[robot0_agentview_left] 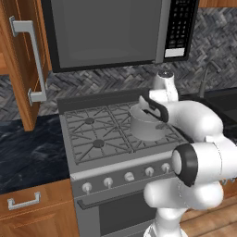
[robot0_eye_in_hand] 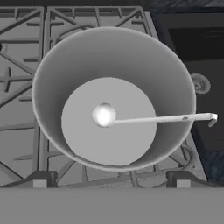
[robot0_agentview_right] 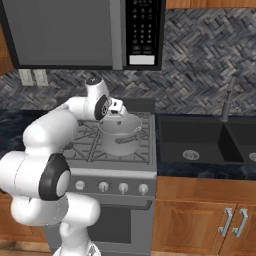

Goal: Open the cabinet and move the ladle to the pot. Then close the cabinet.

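The dull grey pot (robot0_eye_in_hand: 113,96) stands on the stove's front right burner, also seen as pot (robot0_agentview_left: 147,126) and pot (robot0_agentview_right: 120,136). The silver ladle (robot0_eye_in_hand: 144,118) lies inside it, its bowl on the pot's floor and its thin handle reaching over the rim toward the sink. My gripper (robot0_eye_in_hand: 111,180) hangs straight above the pot, open, with nothing between its fingertips (robot0_eye_in_hand: 39,179); the gripper (robot0_agentview_right: 116,115) sits just over the rim. The cabinet's reddish-brown door (robot0_agentview_left: 21,74) stands swung open at the upper left, its silver bar handle (robot0_agentview_left: 36,60) facing me.
A microwave (robot0_agentview_left: 106,32) hangs over the stove (robot0_agentview_left: 92,134). A dark sink (robot0_agentview_right: 200,140) with a faucet (robot0_agentview_right: 227,105) lies to the right. Dark counter (robot0_agentview_left: 28,148) and a base drawer (robot0_agentview_left: 23,201) are on the left.
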Motion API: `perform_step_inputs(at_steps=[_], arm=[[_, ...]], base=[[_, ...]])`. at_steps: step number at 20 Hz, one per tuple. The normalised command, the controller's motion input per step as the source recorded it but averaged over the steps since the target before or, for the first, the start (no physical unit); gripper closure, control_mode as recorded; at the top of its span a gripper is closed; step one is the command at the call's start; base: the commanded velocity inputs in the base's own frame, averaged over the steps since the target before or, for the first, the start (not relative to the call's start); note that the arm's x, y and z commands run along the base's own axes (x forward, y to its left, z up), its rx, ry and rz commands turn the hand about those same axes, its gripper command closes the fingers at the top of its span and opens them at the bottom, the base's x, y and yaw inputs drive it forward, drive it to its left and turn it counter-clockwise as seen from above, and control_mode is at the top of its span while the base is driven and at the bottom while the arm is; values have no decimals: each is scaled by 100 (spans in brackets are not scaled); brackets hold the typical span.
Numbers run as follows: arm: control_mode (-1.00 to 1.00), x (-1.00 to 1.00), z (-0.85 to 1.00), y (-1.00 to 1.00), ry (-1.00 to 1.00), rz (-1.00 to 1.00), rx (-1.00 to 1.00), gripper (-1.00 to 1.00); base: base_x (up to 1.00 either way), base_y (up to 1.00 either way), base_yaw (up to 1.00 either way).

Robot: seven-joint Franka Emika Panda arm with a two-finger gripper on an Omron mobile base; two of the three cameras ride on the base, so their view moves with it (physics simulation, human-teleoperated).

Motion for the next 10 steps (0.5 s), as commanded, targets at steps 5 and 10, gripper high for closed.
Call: perform_step_inputs(at_steps=[5,10], arm=[[-100,-79,66,-13,-9,0,3,-100],[-100,-80,77,-3,-12,0,2,-100]], base=[[0,0,0],[0,0,0]])
